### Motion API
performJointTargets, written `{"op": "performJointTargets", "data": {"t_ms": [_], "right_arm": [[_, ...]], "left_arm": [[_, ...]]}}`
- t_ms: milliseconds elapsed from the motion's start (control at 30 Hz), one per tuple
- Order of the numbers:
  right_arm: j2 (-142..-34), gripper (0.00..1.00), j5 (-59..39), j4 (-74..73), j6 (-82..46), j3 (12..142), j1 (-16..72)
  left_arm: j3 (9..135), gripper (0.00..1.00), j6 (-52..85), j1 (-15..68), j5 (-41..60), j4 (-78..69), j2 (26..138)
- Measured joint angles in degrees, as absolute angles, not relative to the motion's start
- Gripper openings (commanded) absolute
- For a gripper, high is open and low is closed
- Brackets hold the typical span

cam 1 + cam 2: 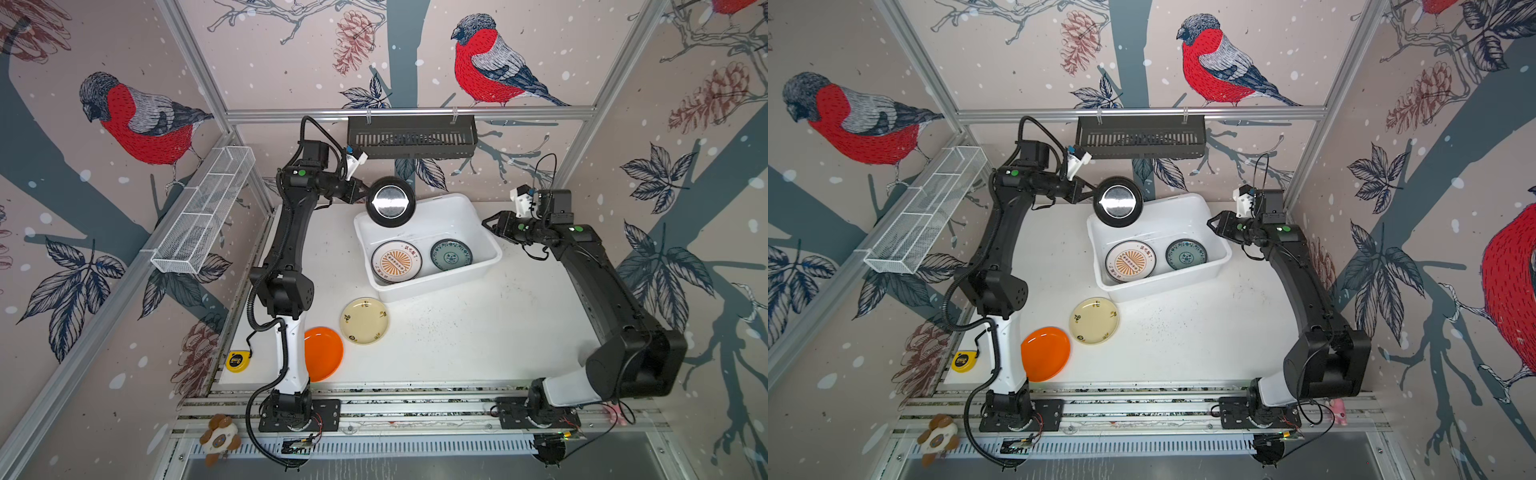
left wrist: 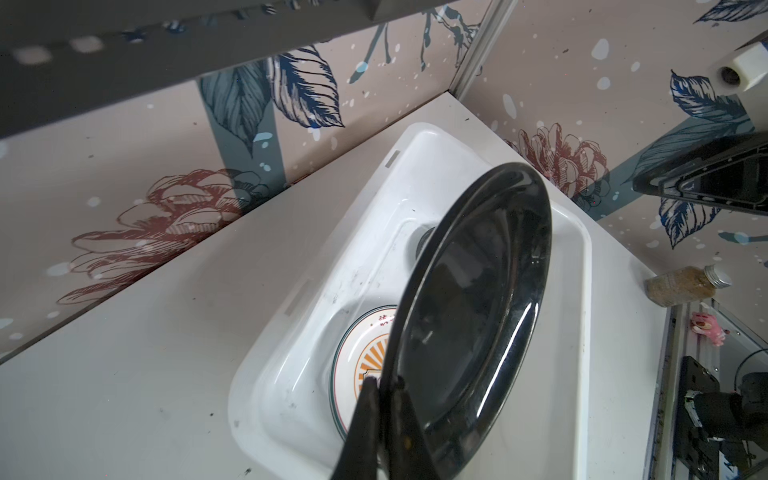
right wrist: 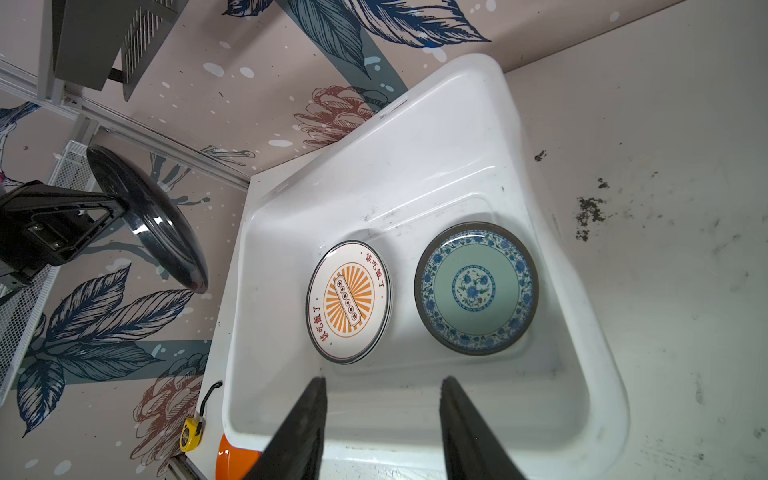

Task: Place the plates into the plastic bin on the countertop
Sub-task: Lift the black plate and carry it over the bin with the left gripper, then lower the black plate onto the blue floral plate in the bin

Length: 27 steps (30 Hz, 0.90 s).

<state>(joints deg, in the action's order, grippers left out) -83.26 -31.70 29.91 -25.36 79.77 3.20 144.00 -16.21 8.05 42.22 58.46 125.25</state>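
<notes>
In both top views the plastic bin [image 1: 440,286] sits on the countertop [image 1: 478,332] toward the back wall. The left gripper [image 1: 362,193] is clamped on the rim of the black plate [image 1: 390,201] and holds it in the air, tilted, above the bin's back left corner. Inside the bin the sunburst plate [image 1: 397,262] lies flat in the left half, with further rims showing under it. The teal plate [image 1: 451,254] lies flat in the right half, apart from it. Near the bin's front left corner the cream plate [image 1: 364,320] rests on the countertop. The orange plate [image 1: 328,353] lies further out the same way, partly hidden by the left arm. The right gripper [image 1: 487,222] hangs by the bin's right rim with nothing in it. In the left wrist view the fingers [image 2: 363,419] pinch the black plate [image 2: 473,311] at its edge. It stands steeply over the bin [image 2: 587,291] and covers part of the sunburst plate [image 2: 361,353] below. In the right wrist view the right gripper [image 3: 382,380] has its jaws moderately apart, with only the bin [image 3: 415,145] seen between them. The sunburst plate [image 3: 349,301] and teal plate [image 3: 476,289] lie side by side on the bin's floor, not touching. The black plate [image 3: 153,224] hangs from the left gripper [image 3: 124,203] past the bin's far side. A sliver of the orange plate [image 3: 232,459] shows beyond one bin corner, near a yellow tape measure [image 3: 192,434].
</notes>
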Motion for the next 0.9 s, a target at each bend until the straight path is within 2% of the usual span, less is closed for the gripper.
{"op": "performJointTargets", "data": {"t_ms": [267, 467, 900], "right_arm": [[-78.35, 0.46, -31.55, 31.38, -25.52, 77.3, 1.78], [-74.87, 0.46, -30.94, 32.91, -25.54, 75.75, 1.45], [-69.78, 0.46, -28.84, 34.79, -26.94, 72.34, 1.41]], "left_arm": [[135.13, 0.0, -11.33, 13.37, 40.88, 48.23, 124.79], [134.85, 0.0, -7.2, 16.99, 40.01, 41.15, 128.4], [136.44, 0.0, -3.29, 23.62, 38.79, 36.49, 136.44]]}}
